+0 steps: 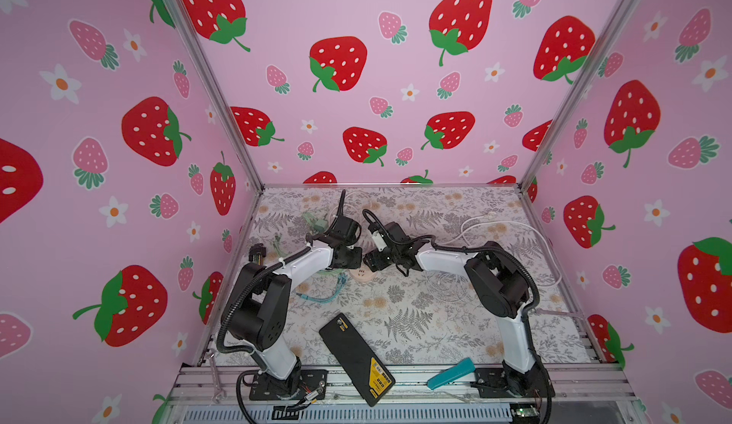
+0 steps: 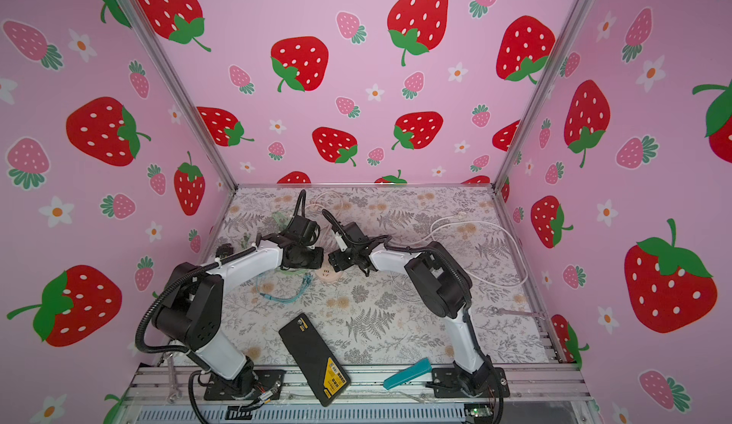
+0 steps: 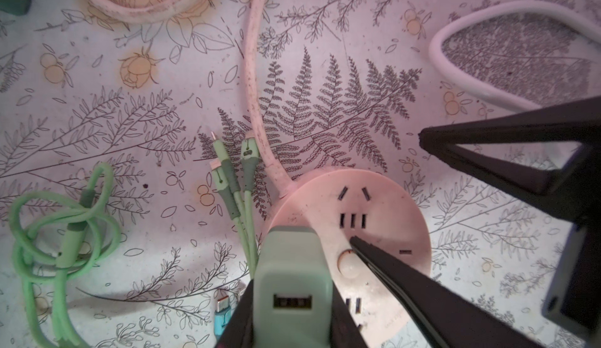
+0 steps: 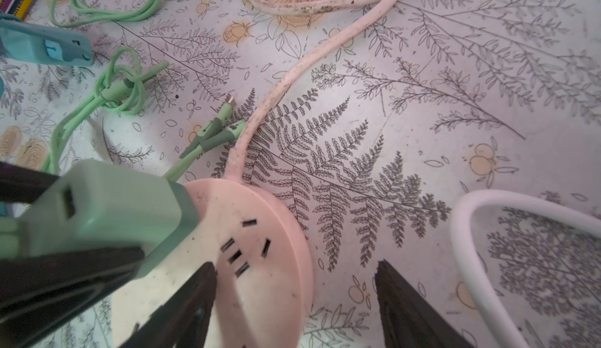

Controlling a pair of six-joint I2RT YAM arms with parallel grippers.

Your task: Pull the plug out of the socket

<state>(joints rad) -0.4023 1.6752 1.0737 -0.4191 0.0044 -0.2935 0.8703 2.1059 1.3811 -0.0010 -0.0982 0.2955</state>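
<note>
While the green plug (image 3: 289, 265) sits in the round pink socket (image 3: 383, 200) near the middle of the worktop (image 3: 97, 128), the left claw (image 3: 291, 327) pinches it by its sides. The right claw (image 4: 294, 266) stands spread, gripping nothing: one finger (image 4: 195, 294) presses on the socket's face, the other hangs past its rim. Only that single tip holds the socket down. If it slides on the smooth plastic, the socket will likely rise with the plug, dragging its pink cord (image 3: 253, 70). A crooked pull could jam the prongs or slip the pinch. The tip also sits near the round button (image 3: 348, 265).
</note>
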